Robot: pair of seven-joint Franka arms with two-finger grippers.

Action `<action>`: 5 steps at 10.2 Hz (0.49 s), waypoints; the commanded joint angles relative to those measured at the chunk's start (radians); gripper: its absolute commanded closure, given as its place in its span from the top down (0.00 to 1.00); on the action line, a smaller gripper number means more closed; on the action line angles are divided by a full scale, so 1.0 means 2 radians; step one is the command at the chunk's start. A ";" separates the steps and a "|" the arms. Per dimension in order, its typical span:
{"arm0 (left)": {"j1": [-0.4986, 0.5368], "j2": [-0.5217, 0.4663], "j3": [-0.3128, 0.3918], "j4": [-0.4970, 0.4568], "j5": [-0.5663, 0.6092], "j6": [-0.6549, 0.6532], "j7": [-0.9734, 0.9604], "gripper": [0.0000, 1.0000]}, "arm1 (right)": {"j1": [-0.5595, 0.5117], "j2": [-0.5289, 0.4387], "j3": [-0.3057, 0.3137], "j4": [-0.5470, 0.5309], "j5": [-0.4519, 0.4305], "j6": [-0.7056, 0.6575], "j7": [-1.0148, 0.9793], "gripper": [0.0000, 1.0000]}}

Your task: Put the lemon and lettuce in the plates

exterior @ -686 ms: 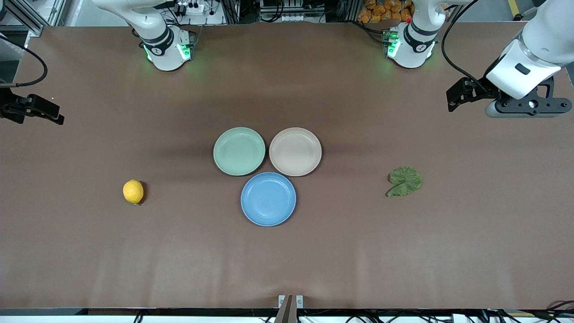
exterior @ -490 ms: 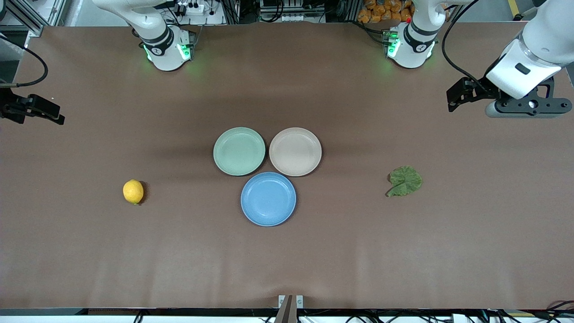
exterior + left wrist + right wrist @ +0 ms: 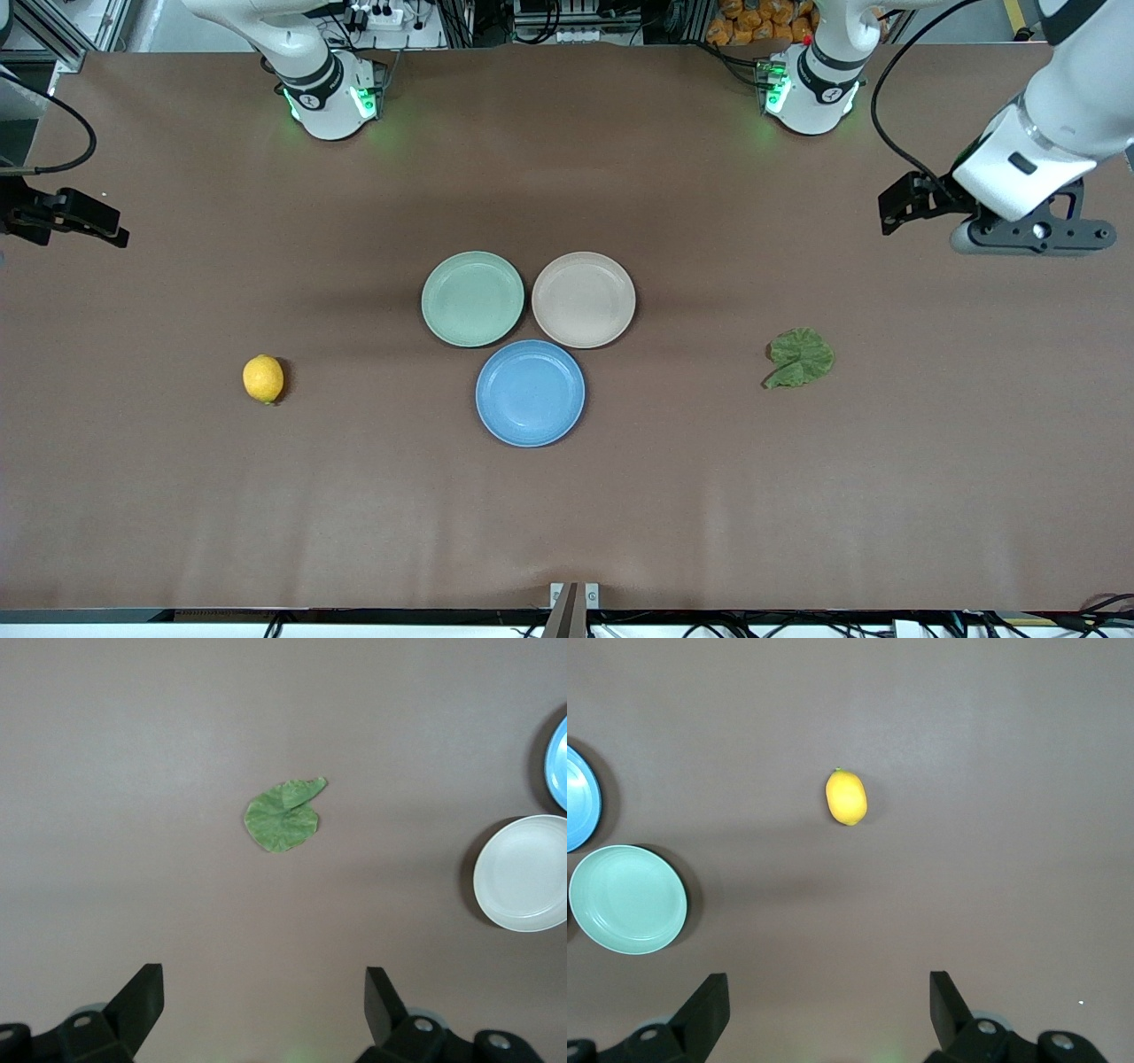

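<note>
The yellow lemon (image 3: pixel 263 379) lies on the brown table toward the right arm's end and shows in the right wrist view (image 3: pixel 846 797). The green lettuce leaf (image 3: pixel 800 358) lies toward the left arm's end and shows in the left wrist view (image 3: pixel 282 815). The blue plate (image 3: pixel 530 392) and the beige-pink plate (image 3: pixel 583 299) sit empty at the table's middle. My left gripper (image 3: pixel 1032 235) hangs open and empty over bare table at the left arm's end (image 3: pixel 263 1005). My right gripper (image 3: pixel 828 1005) is open and empty, high over the table's right-arm end.
A mint green plate (image 3: pixel 472 299) sits empty beside the beige-pink plate, touching the group of plates. The two arm bases (image 3: pixel 330 97) (image 3: pixel 811 89) stand along the table's edge farthest from the front camera. The right gripper's black fingers show at the right wrist view's edge.
The left arm's hand has shifted a little toward the lettuce's side of the table. The right arm, the lemon, the lettuce and the plates have not moved.
</note>
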 commanded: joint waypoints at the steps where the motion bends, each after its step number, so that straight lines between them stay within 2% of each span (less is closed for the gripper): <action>1: 0.015 0.036 0.003 0.005 -0.008 0.016 0.017 1.00 | 0.004 0.025 -0.001 0.010 -0.006 0.012 0.008 1.00; 3: 0.017 0.050 0.003 -0.032 -0.005 0.071 0.018 1.00 | 0.002 0.050 -0.001 0.010 -0.006 0.024 0.007 1.00; 5: 0.015 0.050 0.003 -0.113 0.005 0.178 0.047 1.00 | -0.003 0.080 -0.001 0.007 -0.005 0.052 0.003 1.00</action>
